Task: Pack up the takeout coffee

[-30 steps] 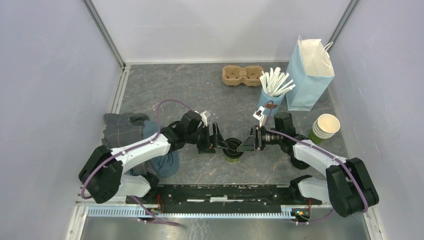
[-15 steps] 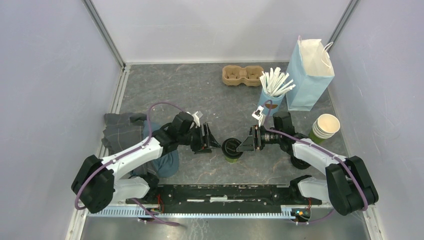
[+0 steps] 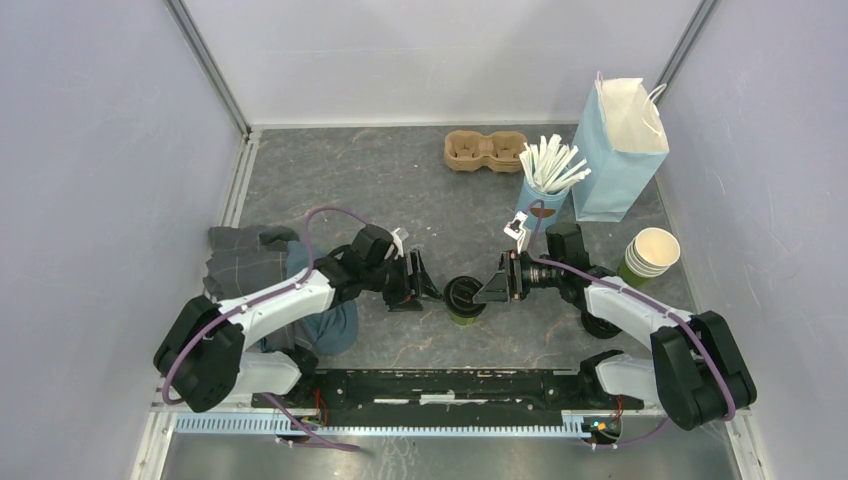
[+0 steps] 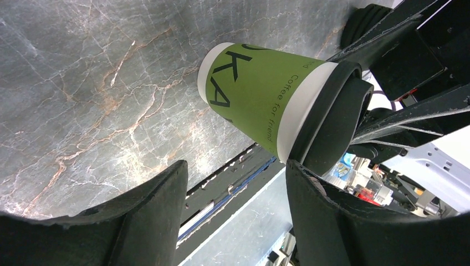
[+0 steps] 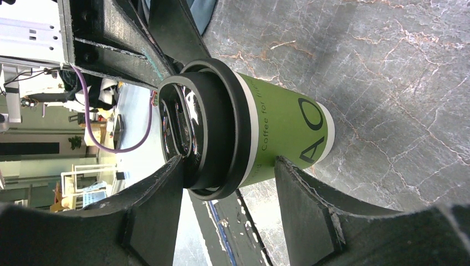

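Two claws point at one cup from above. Which is nearer? Ana asks.

Ben: The right one. The takeout coffee [image 3: 464, 297] stands upright on the table [image 3: 400, 190] between them, near the front edge and well apart from the blue bag [image 3: 620, 150] at the far right. The right gripper [image 3: 487, 291] is at the cup's right side. The left gripper [image 3: 432, 291] sits just short of it on the other side, with a strip of table between.

Ana: And the left wrist view?

Ben: The left gripper [image 4: 235, 172] is spread wide and holds nothing. The takeout coffee [image 4: 260, 105] lies straight ahead, beyond the fingertips and not between them. Its long axis runs from base to black lid [image 4: 332, 122], square to the table. It looks slanted only because the camera is rolled.

Ana: Right wrist?

Ben: There the right gripper [image 5: 228, 160] straddles the takeout coffee [image 5: 277, 133], one finger on each side, up near the lid [image 5: 213, 138]. The jaws are apart, but stopped against the cup, so it's clamped.

Ana: What does the next move hang on?

Ben: My guess is that the right claw only has to lift the cup straight up and carry it back and right towards the bag. The left one would first need to advance.
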